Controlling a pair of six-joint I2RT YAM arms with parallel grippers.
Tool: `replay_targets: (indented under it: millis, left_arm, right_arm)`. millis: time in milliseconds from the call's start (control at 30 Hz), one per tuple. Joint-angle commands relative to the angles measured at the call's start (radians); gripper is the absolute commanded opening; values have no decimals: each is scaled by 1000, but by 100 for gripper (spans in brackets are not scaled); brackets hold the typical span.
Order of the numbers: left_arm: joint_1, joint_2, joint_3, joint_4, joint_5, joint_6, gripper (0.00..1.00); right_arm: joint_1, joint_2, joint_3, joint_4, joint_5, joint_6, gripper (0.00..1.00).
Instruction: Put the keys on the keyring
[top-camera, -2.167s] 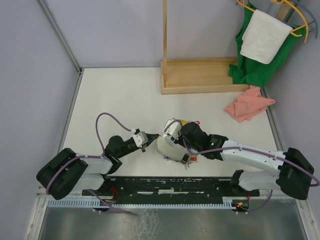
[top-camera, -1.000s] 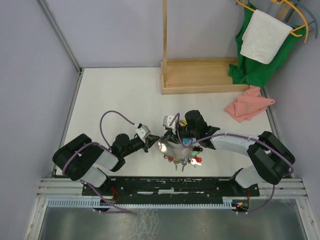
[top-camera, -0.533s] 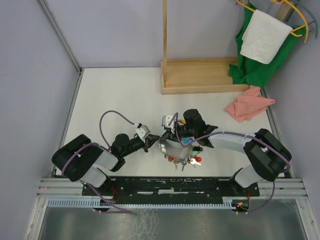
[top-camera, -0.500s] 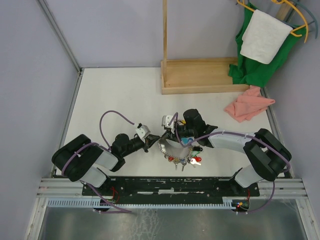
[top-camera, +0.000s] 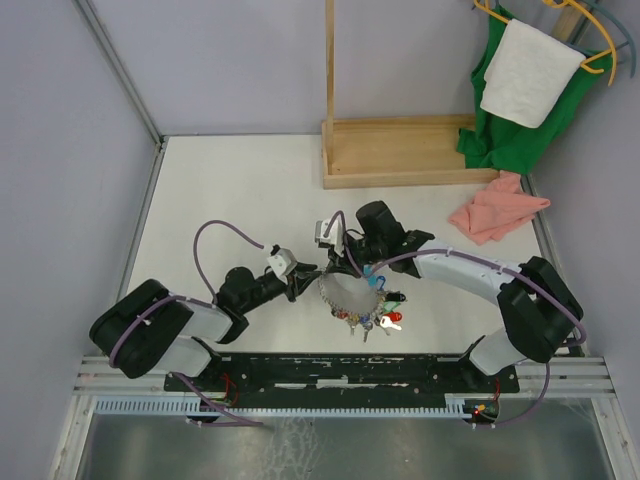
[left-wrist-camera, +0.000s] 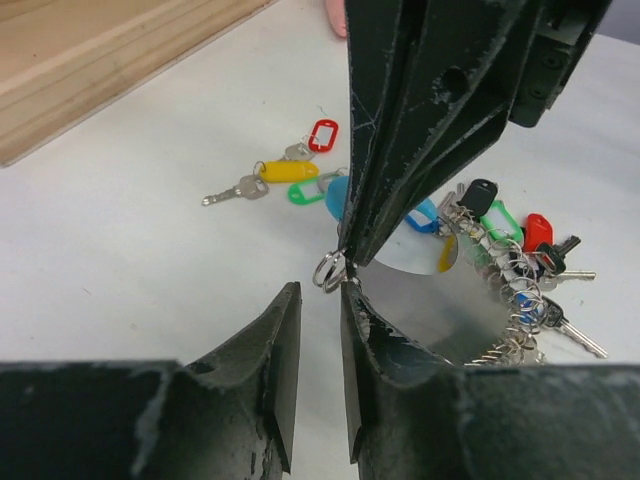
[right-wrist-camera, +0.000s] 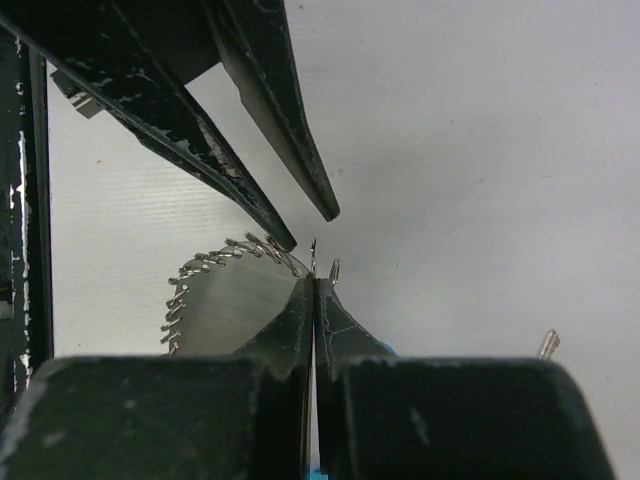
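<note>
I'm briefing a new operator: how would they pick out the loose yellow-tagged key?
In the left wrist view, find the wooden base at upper left. Just off its edge on the white table lies a small loose cluster. The yellow-tagged key sits between a red tag and a green tag, the only yellow one there.

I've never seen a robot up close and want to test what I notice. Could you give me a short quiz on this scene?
1. True or false: the left fingers grip a key.
2. What do the closed right fingers pinch at their tips?
3. The yellow-tagged key lies: A between the left fingers; B loose on the table; C between the right fingers.
Key: 1 false, they stand apart with nothing between them; 2 a small metal ring; 3 B.
</note>
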Motion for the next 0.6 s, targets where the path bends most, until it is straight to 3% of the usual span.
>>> replay_targets:
  millis: [0,267,567]
  left_arm:
    - [-3,-66,8,16,23,38,31]
    - [-3,-108,2,31,91,87,34]
    - [-2,-139,32,5,194,146,34]
  right_arm:
    - [-1,-33,145,-280,85,-36,1]
    - [24,-28,321,-551,142,-91,1]
    - [55,-16,380,-625,126,-200,1]
